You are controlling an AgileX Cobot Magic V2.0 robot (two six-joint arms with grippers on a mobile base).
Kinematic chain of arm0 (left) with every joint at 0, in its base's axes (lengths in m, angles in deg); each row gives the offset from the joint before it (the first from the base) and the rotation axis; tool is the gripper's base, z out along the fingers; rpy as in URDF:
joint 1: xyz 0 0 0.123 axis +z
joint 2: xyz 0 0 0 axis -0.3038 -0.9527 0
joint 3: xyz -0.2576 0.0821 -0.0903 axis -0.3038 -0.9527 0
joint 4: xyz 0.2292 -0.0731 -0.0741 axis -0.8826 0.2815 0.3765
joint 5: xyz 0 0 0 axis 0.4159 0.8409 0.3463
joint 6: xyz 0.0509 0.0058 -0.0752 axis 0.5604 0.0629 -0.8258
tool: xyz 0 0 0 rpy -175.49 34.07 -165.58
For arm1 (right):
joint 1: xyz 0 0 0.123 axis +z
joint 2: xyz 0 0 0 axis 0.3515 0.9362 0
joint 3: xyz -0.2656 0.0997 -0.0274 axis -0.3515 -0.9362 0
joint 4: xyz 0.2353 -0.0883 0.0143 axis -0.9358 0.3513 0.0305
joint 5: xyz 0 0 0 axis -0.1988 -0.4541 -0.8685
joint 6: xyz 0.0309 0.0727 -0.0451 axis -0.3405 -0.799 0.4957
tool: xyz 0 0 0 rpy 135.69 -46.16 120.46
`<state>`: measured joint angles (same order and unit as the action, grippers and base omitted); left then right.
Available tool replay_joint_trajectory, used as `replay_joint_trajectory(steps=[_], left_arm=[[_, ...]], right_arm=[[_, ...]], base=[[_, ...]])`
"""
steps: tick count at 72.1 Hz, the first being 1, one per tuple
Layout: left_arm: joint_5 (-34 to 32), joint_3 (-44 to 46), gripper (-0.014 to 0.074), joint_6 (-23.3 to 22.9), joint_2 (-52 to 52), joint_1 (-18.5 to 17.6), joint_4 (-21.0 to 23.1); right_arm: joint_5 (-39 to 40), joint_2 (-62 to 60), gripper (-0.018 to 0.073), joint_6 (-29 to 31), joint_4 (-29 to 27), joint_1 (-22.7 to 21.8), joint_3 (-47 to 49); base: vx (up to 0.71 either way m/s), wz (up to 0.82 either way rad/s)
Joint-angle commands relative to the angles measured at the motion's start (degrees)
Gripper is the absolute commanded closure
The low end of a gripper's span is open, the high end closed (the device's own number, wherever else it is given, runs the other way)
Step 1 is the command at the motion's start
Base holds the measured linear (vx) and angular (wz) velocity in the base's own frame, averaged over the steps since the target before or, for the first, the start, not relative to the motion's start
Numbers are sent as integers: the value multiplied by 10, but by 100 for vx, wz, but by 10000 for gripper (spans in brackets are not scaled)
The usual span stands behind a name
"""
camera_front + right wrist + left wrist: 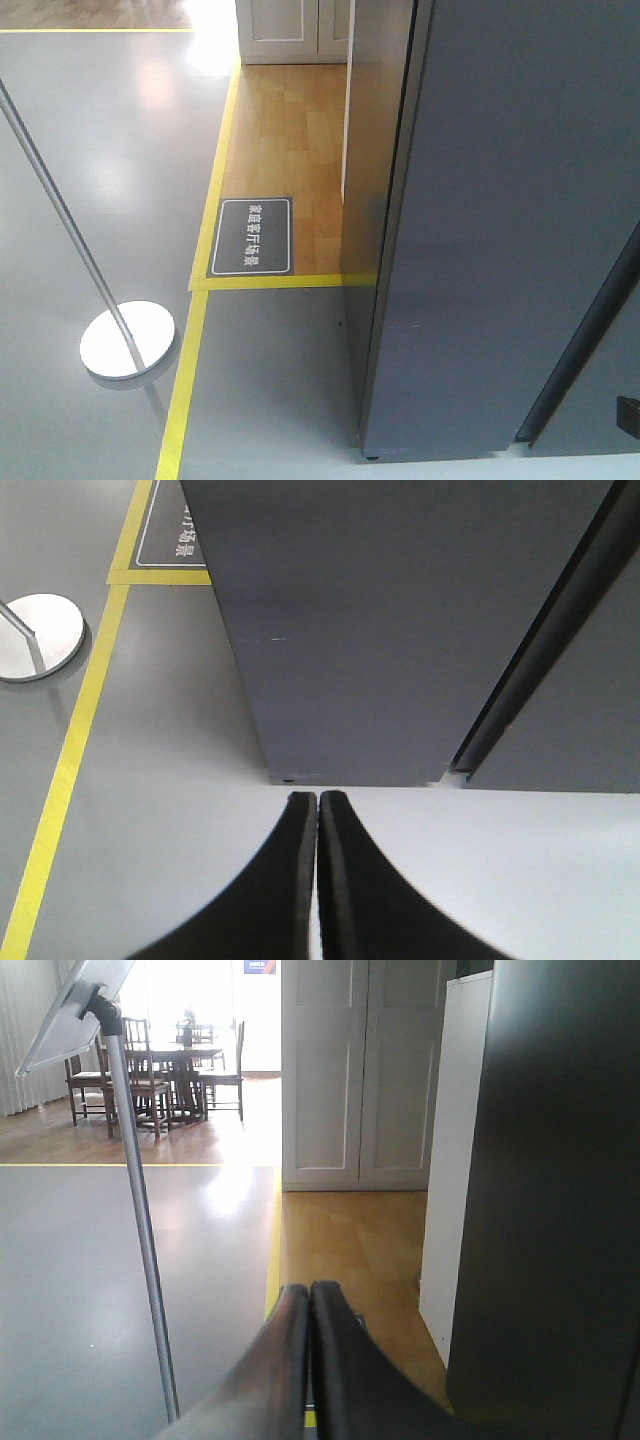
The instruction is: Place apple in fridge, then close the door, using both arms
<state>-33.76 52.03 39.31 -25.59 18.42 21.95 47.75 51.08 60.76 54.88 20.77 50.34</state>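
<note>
Nearest in the right wrist view, the right pincer (317, 805) has its two black fingers pressed flat together with nothing between them, pointing down at grey floor (160, 740). The left pincer (309, 1295) is likewise pressed together and empty, aimed out over the floor.

Just beyond the right pincer's tips stands the fridge (400, 630), its flat dark grey front filling the view ahead; a dark seam runs diagonally to the right of the tips, where the two doors meet. From these angles the door looks shut or nearly so, though I cannot tell for certain.

The apple is not in any view, so its place and look cannot be told. As a judgement, a small round apple would be light, firm and smooth-skinned, apt to roll or slip; a grip across its widest part would suit. The door is stiff and tall, best pushed flat or pulled at its free edge.

Left of and beyond both pincers, a yellow tape line (185, 380) crosses the floor, with a metal stand (128, 340) further left.
</note>
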Motion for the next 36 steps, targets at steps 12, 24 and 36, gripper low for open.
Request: replay_joint_trajectory(steps=[12, 24, 36], left_arm=[[-43, -8, 603, -6, 10, -3, 0], [-43, -8, 603, 17, 10, -3, 0], [-43, -7, 603, 16, 10, -3, 0]], right_arm=[[33, 0, 563, 4, -1, -1, 15], [32, 0, 563, 4, -1, -1, 15], [32, 0, 563, 4, -1, -1, 15]], base=[[0, 0], [0, 0], [0, 0]])
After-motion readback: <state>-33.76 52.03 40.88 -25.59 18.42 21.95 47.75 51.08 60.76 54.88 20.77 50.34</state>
